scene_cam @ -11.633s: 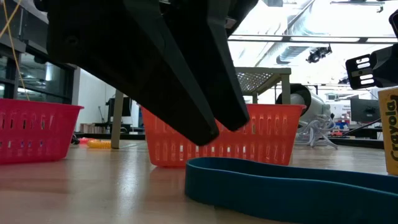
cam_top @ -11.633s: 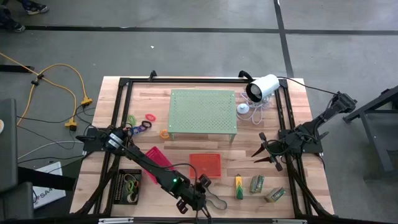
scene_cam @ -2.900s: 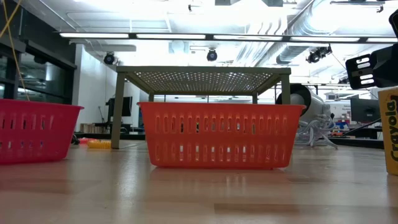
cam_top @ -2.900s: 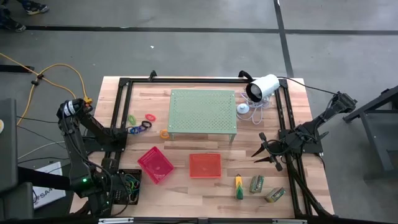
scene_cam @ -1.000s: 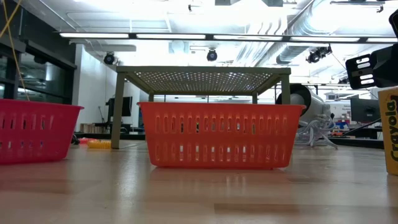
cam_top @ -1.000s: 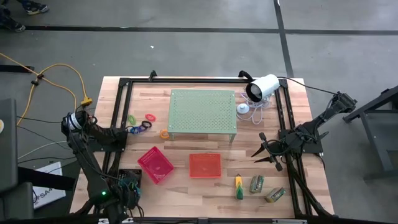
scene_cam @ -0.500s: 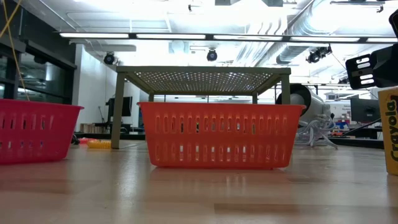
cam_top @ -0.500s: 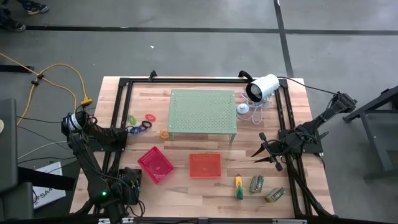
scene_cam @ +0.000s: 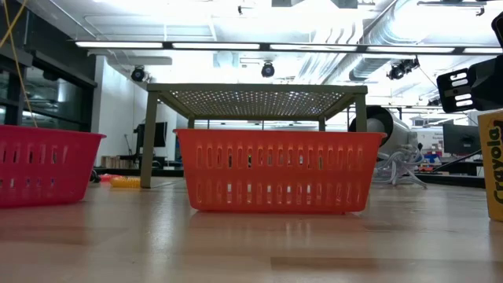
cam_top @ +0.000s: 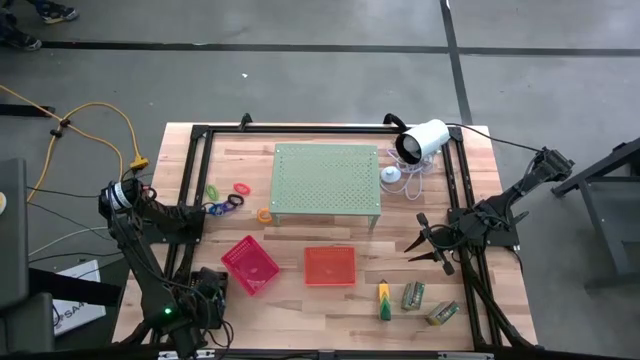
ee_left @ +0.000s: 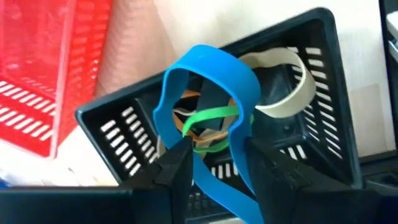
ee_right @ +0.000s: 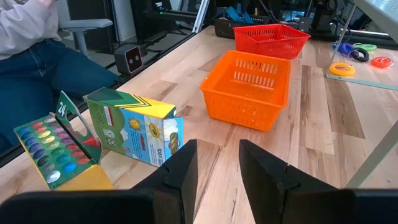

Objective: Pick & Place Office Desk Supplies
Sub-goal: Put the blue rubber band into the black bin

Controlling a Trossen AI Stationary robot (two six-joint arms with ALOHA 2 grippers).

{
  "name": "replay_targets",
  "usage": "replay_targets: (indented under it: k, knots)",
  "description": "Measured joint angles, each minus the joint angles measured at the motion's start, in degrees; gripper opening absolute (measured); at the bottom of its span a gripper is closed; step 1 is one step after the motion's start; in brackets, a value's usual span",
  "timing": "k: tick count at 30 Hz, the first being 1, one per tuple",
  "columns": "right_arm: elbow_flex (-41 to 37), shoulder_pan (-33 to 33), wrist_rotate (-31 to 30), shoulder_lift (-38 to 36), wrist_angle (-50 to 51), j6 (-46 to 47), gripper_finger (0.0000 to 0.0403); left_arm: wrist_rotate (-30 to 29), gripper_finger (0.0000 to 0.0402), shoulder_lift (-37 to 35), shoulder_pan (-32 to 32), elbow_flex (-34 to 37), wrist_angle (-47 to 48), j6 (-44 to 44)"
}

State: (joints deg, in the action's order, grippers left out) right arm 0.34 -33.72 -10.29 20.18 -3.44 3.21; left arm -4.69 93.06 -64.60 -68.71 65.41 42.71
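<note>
My left gripper (cam_top: 205, 298) hangs open over the black tray (ee_left: 311, 112) at the table's near left corner, with a blue rubber-band loop (ee_left: 208, 59) between its fingers. Tan (ee_left: 283, 93), green (ee_left: 211, 115) and orange bands lie in that tray. On the table to the left of the stand lie a green ring (cam_top: 212, 190), a pink ring (cam_top: 242, 187), dark blue rings (cam_top: 225, 205) and an orange ring (cam_top: 264, 214). A yellow-green crayon box and two green-labelled packs (cam_top: 413, 295) (cam_top: 443, 313) lie near right. My right gripper (cam_top: 422, 242) waits open above the table's right side. My left gripper (ee_left: 217, 152) is open, and the blue band's two strands (ee_left: 239, 180) run down between its fingers (ee_left: 180, 158), lying against their inner sides. The loop stands out beyond the fingertips, above the bands in the black tray. Whether it touches the tray I cannot tell.
A pale green perforated stand (cam_top: 325, 180) sits mid-table with a white lamp-like device (cam_top: 420, 140) and its cord at the far right. The pink tray (cam_top: 250, 265) and the orange tray (cam_top: 330, 266) stand near centre. A seated person (ee_right: 37, 56) shows beyond the table's edge.
My left gripper has shifted well toward the table's left side and now covers more of the black tray. The right arm has kept still.
</note>
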Motion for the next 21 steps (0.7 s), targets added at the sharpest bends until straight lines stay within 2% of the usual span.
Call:
replay_targets:
  k: [10,21]
  knots:
    - [0.0,0.0,0.0,0.0,0.0,0.0,0.0106,3.1,0.0138,-2.2,0.0,-0.2,0.2,4.7]
    - [0.0,0.0,0.0,0.0,0.0,0.0,0.0106,3.0,0.0138,-5.5,0.9,-0.2,0.6,4.1]
